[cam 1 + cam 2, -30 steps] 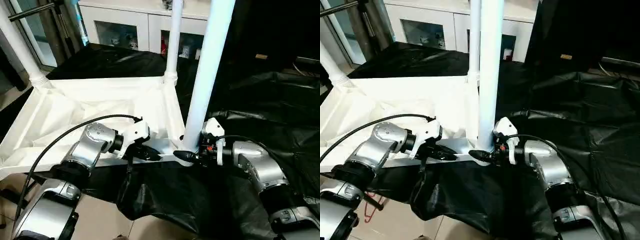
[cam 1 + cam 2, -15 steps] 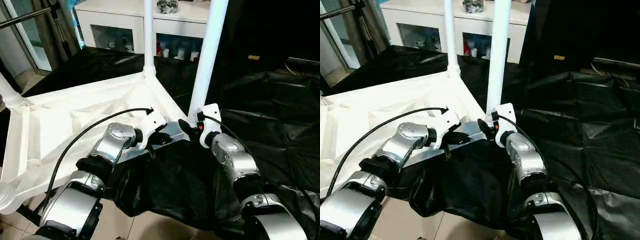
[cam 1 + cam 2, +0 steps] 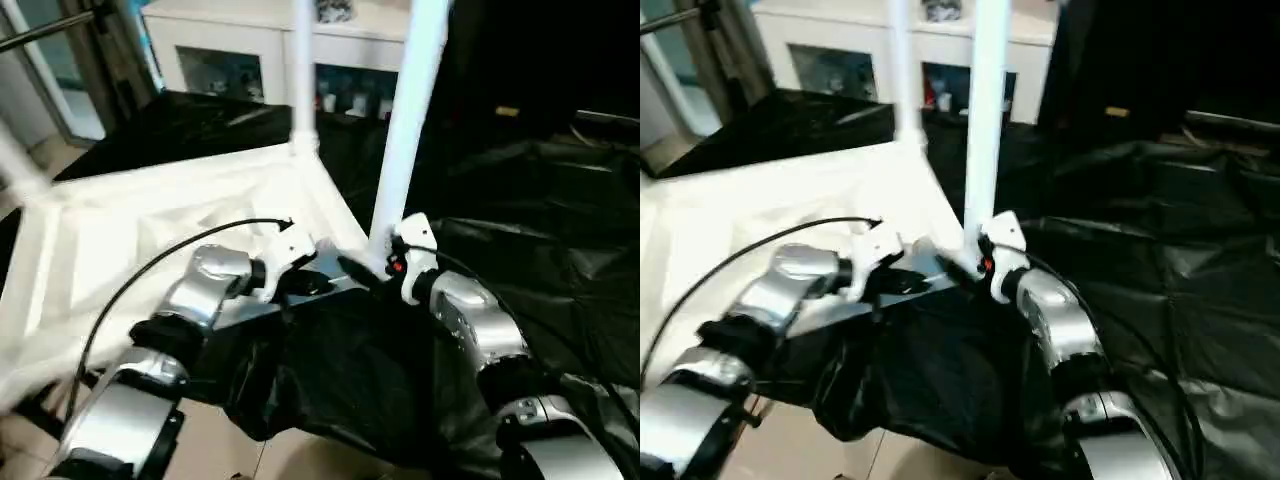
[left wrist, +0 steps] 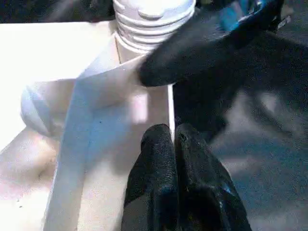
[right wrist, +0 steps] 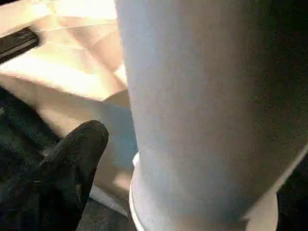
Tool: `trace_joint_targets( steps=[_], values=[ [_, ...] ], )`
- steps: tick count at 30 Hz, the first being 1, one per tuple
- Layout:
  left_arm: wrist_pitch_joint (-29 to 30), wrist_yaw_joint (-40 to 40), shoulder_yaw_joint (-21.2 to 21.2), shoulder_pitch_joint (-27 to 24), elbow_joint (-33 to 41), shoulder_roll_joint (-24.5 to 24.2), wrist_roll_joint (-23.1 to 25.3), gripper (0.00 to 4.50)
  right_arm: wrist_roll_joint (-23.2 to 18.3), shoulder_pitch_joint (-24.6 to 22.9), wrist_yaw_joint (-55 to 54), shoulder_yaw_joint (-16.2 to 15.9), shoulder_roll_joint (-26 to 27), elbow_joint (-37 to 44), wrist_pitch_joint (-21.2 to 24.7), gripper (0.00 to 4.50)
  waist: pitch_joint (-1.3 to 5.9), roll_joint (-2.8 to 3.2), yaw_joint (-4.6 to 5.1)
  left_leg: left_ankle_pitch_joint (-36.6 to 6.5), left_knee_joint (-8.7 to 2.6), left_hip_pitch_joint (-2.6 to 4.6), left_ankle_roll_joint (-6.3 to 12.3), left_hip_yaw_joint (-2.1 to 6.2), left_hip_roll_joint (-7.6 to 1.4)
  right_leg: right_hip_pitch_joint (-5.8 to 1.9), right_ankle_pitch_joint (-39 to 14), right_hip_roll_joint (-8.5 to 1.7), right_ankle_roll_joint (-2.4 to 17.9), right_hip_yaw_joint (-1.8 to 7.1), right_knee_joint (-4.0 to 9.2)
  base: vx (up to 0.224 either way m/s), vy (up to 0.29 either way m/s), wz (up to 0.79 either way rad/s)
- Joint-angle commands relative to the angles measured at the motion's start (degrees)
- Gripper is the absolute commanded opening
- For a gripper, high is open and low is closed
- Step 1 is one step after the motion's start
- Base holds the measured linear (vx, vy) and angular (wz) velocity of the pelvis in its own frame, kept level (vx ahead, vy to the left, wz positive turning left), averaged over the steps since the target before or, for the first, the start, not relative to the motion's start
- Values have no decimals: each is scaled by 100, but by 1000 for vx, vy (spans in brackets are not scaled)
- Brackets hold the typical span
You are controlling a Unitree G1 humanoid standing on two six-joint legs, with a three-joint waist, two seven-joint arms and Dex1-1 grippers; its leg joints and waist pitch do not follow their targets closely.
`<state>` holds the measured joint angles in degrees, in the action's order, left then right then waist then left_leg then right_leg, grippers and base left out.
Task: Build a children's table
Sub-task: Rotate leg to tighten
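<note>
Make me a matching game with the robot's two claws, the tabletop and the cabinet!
Things:
1. left claw
2. right claw
3. tabletop
4. cabinet

Places or states:
A. far back, with glass doors
B. shut on the tabletop's edge
C. at the foot of the near leg
D. upside down, legs pointing up

Pairs: 1-B, 2-C, 3-D, 4-A

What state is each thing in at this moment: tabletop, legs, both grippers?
Tabletop: upside down, ribbed underside up.
Near leg: upright in its corner socket.
Far leg: upright in its socket.
Left gripper: shut on the tabletop's rim.
Right gripper: at the near leg's base; grip unclear.
</note>
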<state>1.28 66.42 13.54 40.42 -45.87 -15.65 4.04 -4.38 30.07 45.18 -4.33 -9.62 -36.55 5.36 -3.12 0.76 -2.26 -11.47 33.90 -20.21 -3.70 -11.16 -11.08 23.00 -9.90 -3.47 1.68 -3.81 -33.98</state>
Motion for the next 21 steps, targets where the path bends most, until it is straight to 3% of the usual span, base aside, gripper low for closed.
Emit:
trace_joint_targets(
  steps=[1, 3, 9, 21],
  values=[
    [-260, 674, 222, -36, 357, 36, -211, 0, -8, -179, 842, -444, -177, 287, 52, 448, 381, 31, -37, -853, -386, 4, 448, 108, -270, -331, -700, -470, 1474, 284, 335, 0, 0, 0],
    [-273, 828, 221, -51, 364, -54, -228, 0, -55, -269, 1206, -504, -377, 467, 90, 448, 399, 24, -58, -781, -367, 10, 515, 94, -273, -332, -488, -476, 1540, 291, 301, 0, 0, 0],
    [-260, 1106, 259, -88, 419, -225, -258, 0, -285, -450, 1933, -591, -800, 896, 346, 448, 356, 22, -146, -1049, -393, 38, 388, 93, -286, -301, -1176, -488, 1406, 292, 377, 0, 0, 0],
    [-146, 1517, 335, -224, 620, -413, -320, 0, -481, -603, 2230, -534, -1057, 1217, 534, 348, 380, 20, -195, -874, -381, 32, 354, 96, -275, -303, -1021, -482, 1382, 289, 356, 0, 0, 0]
  ],
)
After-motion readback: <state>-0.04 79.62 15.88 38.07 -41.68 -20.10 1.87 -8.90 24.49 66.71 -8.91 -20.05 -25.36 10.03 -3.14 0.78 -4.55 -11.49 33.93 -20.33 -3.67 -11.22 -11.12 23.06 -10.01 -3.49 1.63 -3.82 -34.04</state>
